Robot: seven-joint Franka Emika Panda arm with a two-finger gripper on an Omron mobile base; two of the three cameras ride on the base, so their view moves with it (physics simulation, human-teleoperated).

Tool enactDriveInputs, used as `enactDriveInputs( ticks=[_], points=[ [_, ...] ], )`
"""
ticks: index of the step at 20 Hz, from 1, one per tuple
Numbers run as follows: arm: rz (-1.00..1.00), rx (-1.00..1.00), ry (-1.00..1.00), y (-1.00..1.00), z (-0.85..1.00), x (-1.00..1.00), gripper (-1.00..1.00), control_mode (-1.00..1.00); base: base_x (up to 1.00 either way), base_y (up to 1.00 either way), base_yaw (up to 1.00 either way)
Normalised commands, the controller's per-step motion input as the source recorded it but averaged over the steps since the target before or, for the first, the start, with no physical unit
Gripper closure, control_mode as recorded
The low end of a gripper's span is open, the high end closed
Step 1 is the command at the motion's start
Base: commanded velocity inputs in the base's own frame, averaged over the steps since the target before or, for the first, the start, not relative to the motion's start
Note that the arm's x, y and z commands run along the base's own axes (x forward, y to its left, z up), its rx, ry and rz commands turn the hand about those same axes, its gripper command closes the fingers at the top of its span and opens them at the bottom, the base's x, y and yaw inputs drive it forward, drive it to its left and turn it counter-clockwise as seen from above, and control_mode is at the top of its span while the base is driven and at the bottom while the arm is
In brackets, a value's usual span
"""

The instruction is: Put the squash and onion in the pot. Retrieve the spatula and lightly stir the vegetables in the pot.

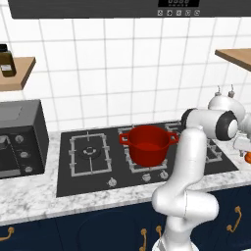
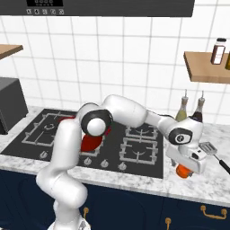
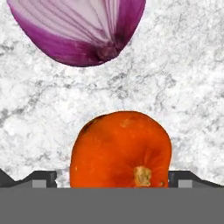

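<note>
Orange squash (image 3: 120,148) low and centred between spread pincer (image 3: 112,178) fingertips (image 3: 41,178), stem facing the camera. Purple onion (image 3: 83,30) beyond it, apart, on marbled worktop (image 3: 192,87).

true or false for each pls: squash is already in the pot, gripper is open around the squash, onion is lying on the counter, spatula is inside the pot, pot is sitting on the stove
1. The squash is already in the pot. False: it lies on the marble counter, right of the stove.
2. The gripper is open, a fingertip on either side of the squash. True.
3. The onion lies on the counter, apart from the squash. True.
4. The spatula is inside the pot. False: it lies on the counter, right of the hand.
5. The pot sits on the stove. True.
</note>
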Motion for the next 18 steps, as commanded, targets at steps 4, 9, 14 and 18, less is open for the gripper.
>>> enactDriveInputs(
  ticks=[4,9,14,18],
  points=[
    [0.00,0.01,0.11,-0.04,-0.41,0.00,-1.00,-1.00,0.00,0.00,0.00],
    [0.00,0.00,0.04,0.00,-0.33,0.00,1.00,-1.00,0.00,0.00,0.00],
    [0.02,0.02,-0.01,0.16,0.00,-0.14,1.00,-1.00,0.00,0.00,0.00],
    [0.02,0.05,-0.15,0.81,0.26,-0.43,1.00,-1.00,0.00,0.00,0.00]
  ],
)
